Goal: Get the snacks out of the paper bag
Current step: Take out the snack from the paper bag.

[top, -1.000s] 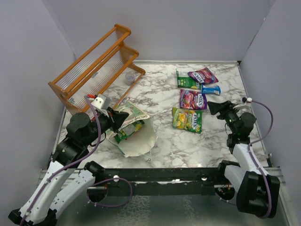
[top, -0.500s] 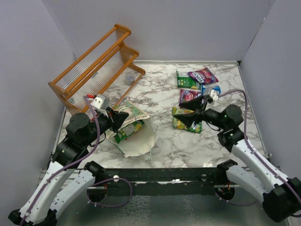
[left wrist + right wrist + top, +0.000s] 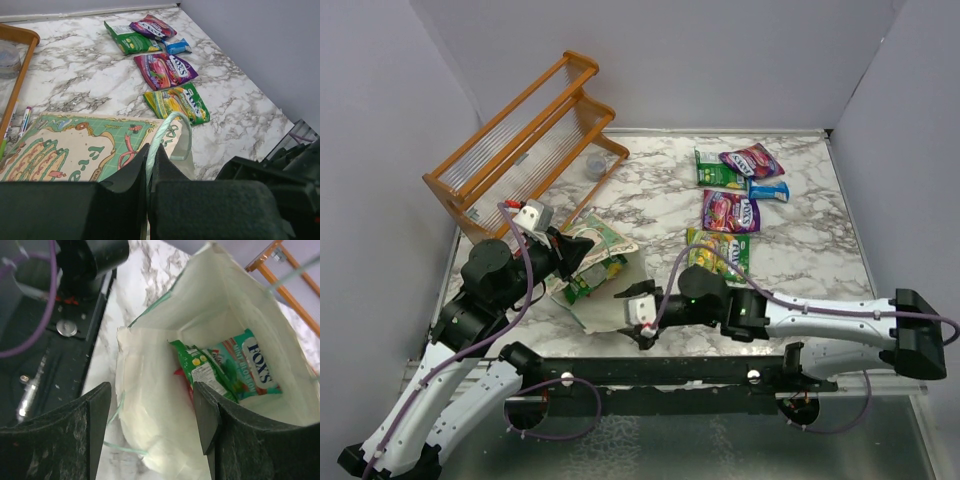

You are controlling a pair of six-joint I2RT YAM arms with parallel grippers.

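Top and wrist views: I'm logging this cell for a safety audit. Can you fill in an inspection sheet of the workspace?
Surface: marble table, no spills seen.
Job's things: bag tipped, mouth facing the right arm; five packets out on the table; at least a green packet and a teal packet inside.
Clutter: orange rack far left, pen beside it.
Grippers: left gripper shut on the handle; right gripper open at the bag's mouth.
Cables: purple cable along each arm, no snag seen.
Surroundings: grey walls on three sides.
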